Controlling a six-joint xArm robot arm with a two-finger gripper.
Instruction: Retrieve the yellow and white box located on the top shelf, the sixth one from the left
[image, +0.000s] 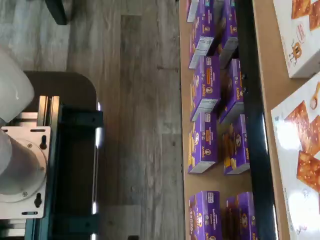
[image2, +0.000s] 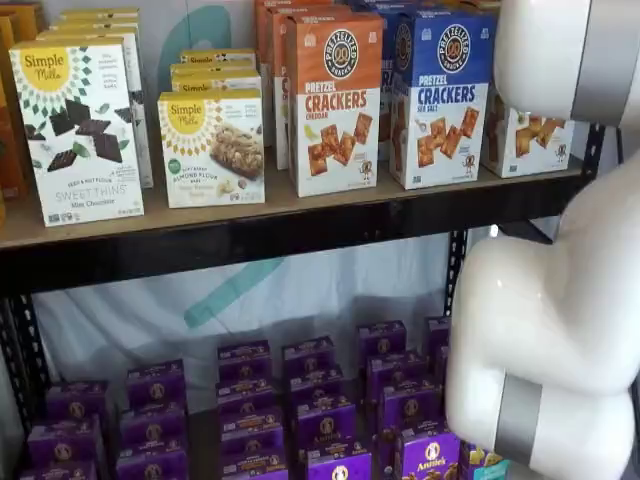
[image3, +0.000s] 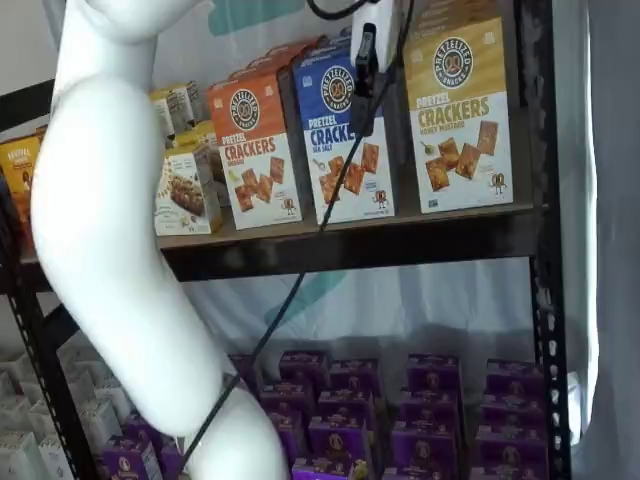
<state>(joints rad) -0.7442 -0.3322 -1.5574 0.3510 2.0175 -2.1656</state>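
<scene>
The yellow and white box (image3: 458, 120) stands upright at the right end of the top shelf (image3: 350, 228), next to a blue Pretzel Crackers box (image3: 345, 150). In a shelf view only its white lower part (image2: 525, 140) shows, behind the white arm. My gripper (image3: 363, 105) hangs from the view's top edge in front of the blue box, just left of the yellow box. Its black fingers show side-on, so no gap can be read. It holds nothing that I can see. The wrist view shows white cracker box fronts (image: 300, 150) on the brown board.
An orange Pretzel Crackers box (image2: 335, 100) and white Simple Mills boxes (image2: 80, 130) stand further left on the top shelf. Small purple boxes (image2: 325, 420) fill the lower level. A black cable (image3: 300, 270) hangs below the gripper. The white arm (image2: 550, 320) hides the shelf's right part.
</scene>
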